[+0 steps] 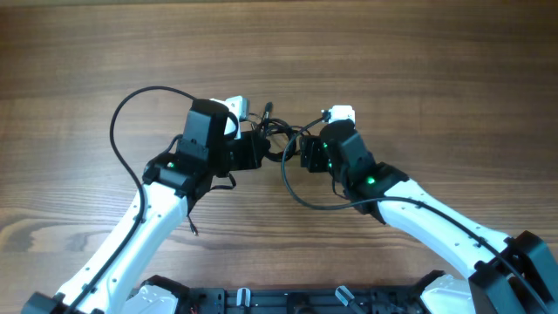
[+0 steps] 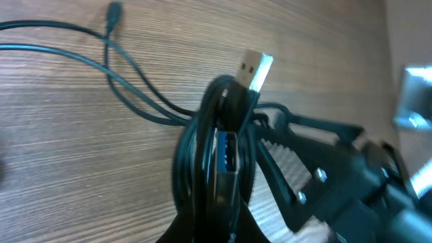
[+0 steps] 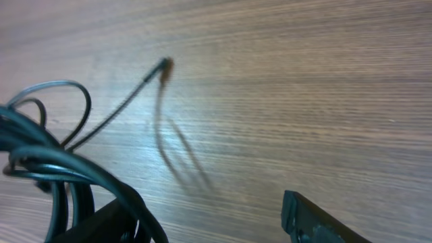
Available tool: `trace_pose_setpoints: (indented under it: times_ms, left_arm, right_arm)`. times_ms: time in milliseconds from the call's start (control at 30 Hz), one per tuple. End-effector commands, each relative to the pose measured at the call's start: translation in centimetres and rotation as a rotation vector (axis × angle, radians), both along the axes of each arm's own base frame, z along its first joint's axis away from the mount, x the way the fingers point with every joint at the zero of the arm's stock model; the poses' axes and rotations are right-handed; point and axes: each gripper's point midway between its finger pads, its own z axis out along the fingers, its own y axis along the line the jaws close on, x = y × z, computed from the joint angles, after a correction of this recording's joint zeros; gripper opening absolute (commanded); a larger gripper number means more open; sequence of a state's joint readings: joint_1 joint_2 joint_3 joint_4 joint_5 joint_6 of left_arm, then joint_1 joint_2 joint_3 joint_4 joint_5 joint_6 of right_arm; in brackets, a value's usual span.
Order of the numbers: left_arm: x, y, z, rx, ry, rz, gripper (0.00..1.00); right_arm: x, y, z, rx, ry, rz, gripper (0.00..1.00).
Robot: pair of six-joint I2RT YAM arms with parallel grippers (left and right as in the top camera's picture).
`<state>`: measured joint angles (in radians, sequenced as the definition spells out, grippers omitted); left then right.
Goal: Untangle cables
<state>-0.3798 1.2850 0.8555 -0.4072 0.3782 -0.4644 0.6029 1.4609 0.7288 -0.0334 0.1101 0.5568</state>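
The cables (image 1: 277, 135) form a small black knot held between my two grippers at the table's middle. My left gripper (image 2: 219, 219) is shut on the bundle (image 2: 202, 155), which wraps a blue USB socket (image 2: 227, 150) with a silver USB plug (image 2: 257, 68) sticking up. Two thin strands (image 2: 128, 84) trail off over the wood to a small plug (image 2: 115, 11). My right gripper (image 3: 202, 208) stands open just right of the knot (image 3: 47, 165); a loop lies over its left finger (image 3: 101, 223), with nothing between the jaws. One loose plug end (image 3: 164, 65) hangs above the table.
A thick arm cable arcs out from the left arm (image 1: 122, 118), and another loops below the right gripper (image 1: 301, 196). In the left wrist view the right gripper's black body (image 2: 331, 175) sits close on the right. Bare wooden table (image 1: 418, 61) lies beyond.
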Motion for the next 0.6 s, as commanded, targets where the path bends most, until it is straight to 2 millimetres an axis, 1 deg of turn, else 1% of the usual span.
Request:
trace_pose_setpoints:
  times_ms: [0,33,67,100,167,233,267,300,367,400,433,500,533,567]
  left_arm:
    - [-1.6,-1.5,2.0,-0.071,-0.044,-0.129,0.04]
    - [-1.8,-1.8,2.0,-0.076,-0.04,-0.141,0.04]
    - [-2.2,-2.3,1.9,-0.075,-0.037,-0.159,0.04]
    - [-2.5,-2.7,2.0,-0.076,-0.038,-0.173,0.04]
    - [-3.2,-3.6,2.0,-0.078,-0.041,-0.206,0.04]
    - [-3.8,-4.2,2.0,-0.077,-0.036,-0.229,0.04]
    - [-4.2,-4.4,1.7,-0.072,-0.022,-0.24,0.04]
    - [-4.5,-4.3,1.5,-0.065,-0.006,-0.242,0.04]
    - [-5.0,-3.8,0.8,-0.044,0.03,-0.237,0.04]
    - [-5.1,-3.2,0.3,-0.022,0.052,-0.216,0.04]
    - [-5.0,-2.6,-0.1,-0.002,0.063,-0.194,0.04]
    - [-4.3,-0.6,-0.6,0.051,0.074,-0.121,0.04]
    - [-4.1,-0.1,-0.7,0.061,0.073,-0.101,0.04]
    - [-3.2,1.3,-0.4,0.066,0.061,-0.049,0.04]
  right_arm:
    - [0.3,2.0,0.6,0.128,0.011,0.062,0.7]
    - [0.4,2.6,1.2,0.159,-0.005,0.083,0.69]
    - [0.7,3.0,1.8,0.198,-0.018,0.066,0.7]
    - [1.0,2.9,2.0,0.214,-0.02,0.041,0.7]
    - [1.7,2.0,2.0,0.225,-0.025,-0.041,0.71]
    - [2.5,0.3,1.9,0.216,-0.035,-0.148,0.71]
    - [3.3,-1.5,1.8,0.233,-0.034,-0.266,0.71]
    - [3.8,-2.5,1.8,0.261,-0.026,-0.326,0.71]
    - [4.7,-4.3,1.8,0.326,-0.004,-0.422,0.71]
    - [5.1,-5.5,1.7,0.354,0.007,-0.46,0.7]
    - [5.4,-6.1,1.7,0.367,0.013,-0.475,0.69]
    - [5.9,-8.0,1.5,0.398,0.039,-0.51,0.68]
    - [6.0,-8.6,1.3,0.405,0.055,-0.518,0.67]
    - [5.7,-9.8,0.5,0.402,0.094,-0.543,0.64]
